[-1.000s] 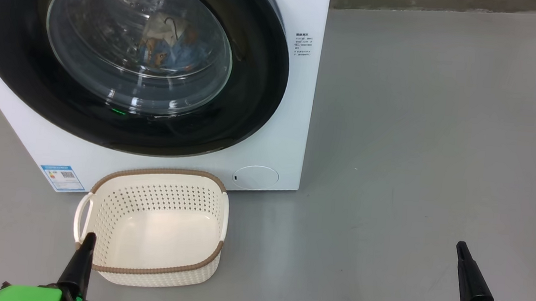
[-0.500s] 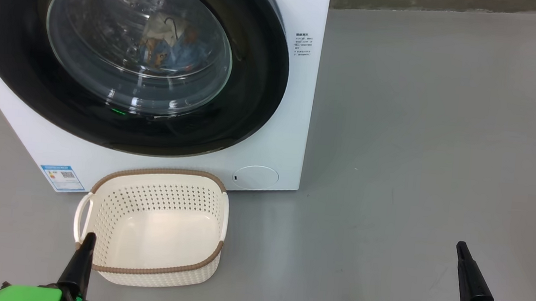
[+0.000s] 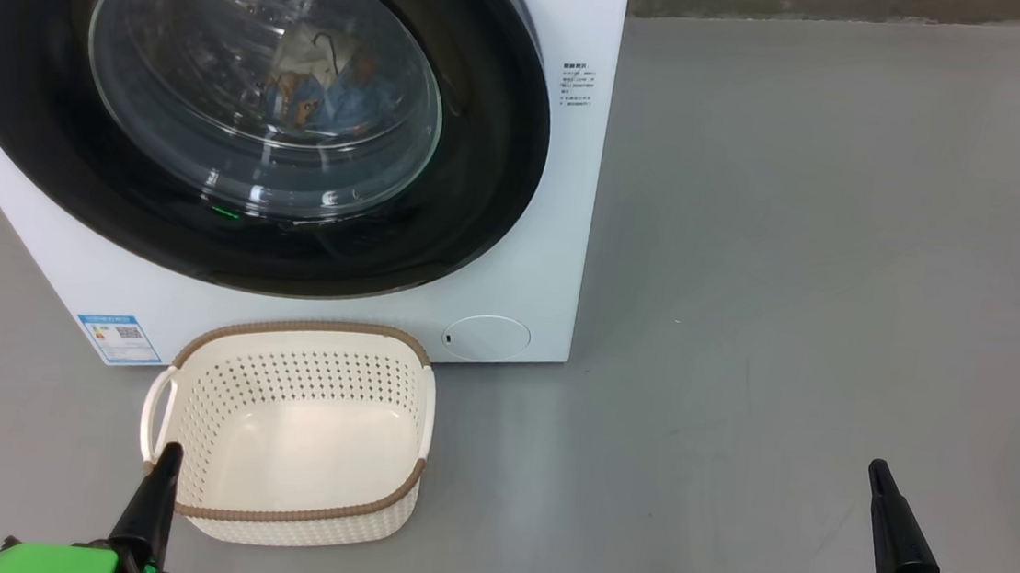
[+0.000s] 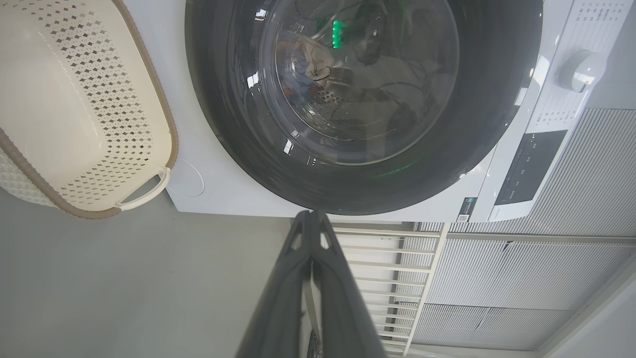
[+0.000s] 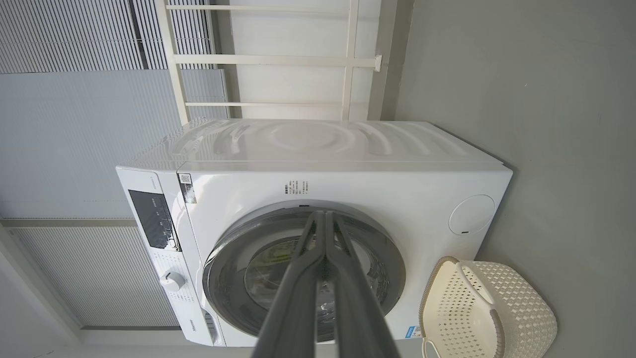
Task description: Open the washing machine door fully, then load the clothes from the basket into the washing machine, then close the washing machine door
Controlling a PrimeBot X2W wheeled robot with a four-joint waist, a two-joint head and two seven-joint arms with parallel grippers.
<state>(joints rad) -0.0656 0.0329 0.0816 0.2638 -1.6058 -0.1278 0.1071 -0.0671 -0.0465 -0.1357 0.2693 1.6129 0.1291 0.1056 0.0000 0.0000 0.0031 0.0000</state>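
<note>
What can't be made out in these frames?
Light-blue printed clothes: head view, blurred behind reflective glass; count unclear.
Small grey print on the white washing machine: head view, too small to read.
Glossy black round door rim: head view, top cut by the frame edge.

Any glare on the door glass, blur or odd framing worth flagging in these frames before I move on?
Head view: sharp, evenly lit; bright streaks on the door glass partly veil the clothes. Left wrist view: green lights reflect in the glass; left pincer soft up close. Right wrist view: rotated, washing machine appears sideways; right pincer soft.
</note>
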